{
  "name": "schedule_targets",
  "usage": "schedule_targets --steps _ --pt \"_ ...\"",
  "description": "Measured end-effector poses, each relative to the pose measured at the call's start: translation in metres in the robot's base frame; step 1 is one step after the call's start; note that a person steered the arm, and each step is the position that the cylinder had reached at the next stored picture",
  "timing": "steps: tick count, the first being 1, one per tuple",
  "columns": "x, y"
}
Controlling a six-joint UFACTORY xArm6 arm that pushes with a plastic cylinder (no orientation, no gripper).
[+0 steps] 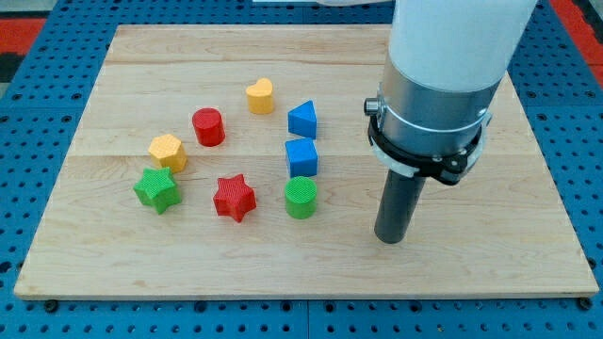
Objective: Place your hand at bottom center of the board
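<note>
My tip (pixel 389 238) rests on the wooden board (pixel 188 264), right of centre and toward the view's bottom. It stands apart from the blocks, about two block widths to the right of the green cylinder (pixel 301 198). The blocks form a loose ring left of the tip: blue cube (pixel 301 156), blue triangle (pixel 302 119), yellow heart (pixel 261 95), red cylinder (pixel 208 126), yellow hexagon (pixel 168 152), green star (pixel 156 189), red star (pixel 234 198).
The arm's white and grey body (pixel 438 85) hangs over the board's right part. A blue pegboard surface (pixel 38 122) surrounds the board on all sides.
</note>
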State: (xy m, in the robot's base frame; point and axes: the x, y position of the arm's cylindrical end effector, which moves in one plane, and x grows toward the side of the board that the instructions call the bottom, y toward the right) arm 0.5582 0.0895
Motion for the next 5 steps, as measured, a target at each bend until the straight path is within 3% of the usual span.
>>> schedule_targets --steps 5 --pt "0.0056 -0.0021"
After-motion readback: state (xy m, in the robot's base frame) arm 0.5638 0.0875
